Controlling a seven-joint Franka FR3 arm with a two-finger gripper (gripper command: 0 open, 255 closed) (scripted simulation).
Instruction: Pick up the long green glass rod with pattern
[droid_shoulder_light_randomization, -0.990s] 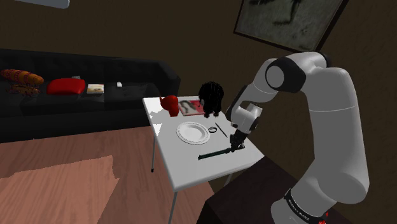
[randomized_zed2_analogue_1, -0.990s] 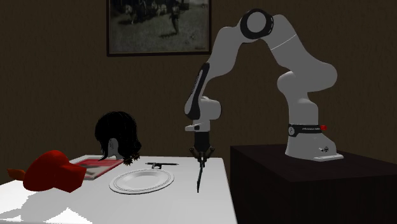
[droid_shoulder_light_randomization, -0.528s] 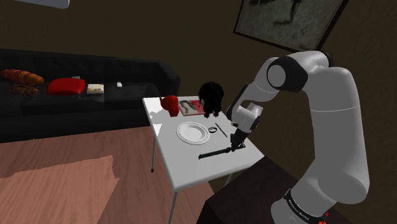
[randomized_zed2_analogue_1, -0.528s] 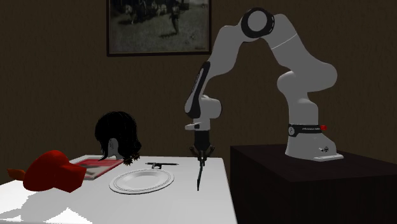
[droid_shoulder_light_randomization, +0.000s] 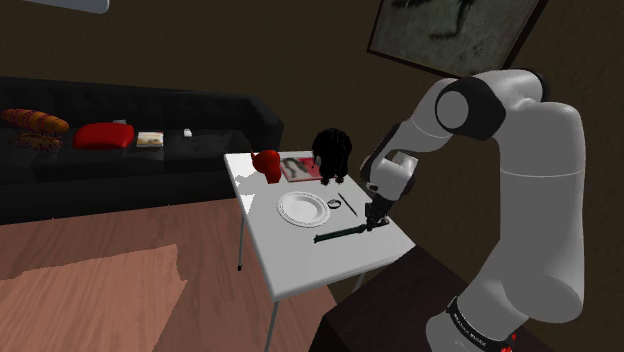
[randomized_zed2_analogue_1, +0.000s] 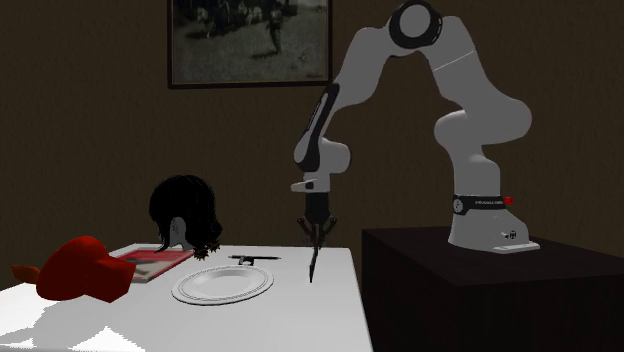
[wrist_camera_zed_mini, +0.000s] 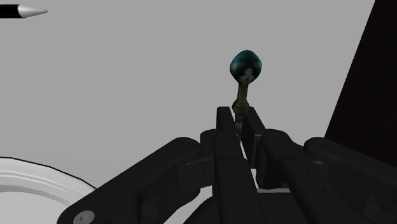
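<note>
Near table (droid_shoulder_light_randomization: 290, 262) edge by stand (droid_shoulder_light_randomization: 392, 300), beside plate (droid_shoulder_light_randomization: 303, 209): green rod (droid_shoulder_light_randomization: 338, 234), 1 end pinched between fingers of gripper (droid_shoulder_light_randomization: 371, 224), other end sloping toward surface. Likely light, stiff, slippery, brittle. You grip off-centre; squeeze gently, expect droop.

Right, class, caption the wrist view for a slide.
Jaws shut on the knob-tipped green rod, table and plate beyond.

White arm (droid_shoulder_light_randomization: 530, 200), dark joints, black fingers (wrist_camera_zed_mini: 225, 130)
</note>
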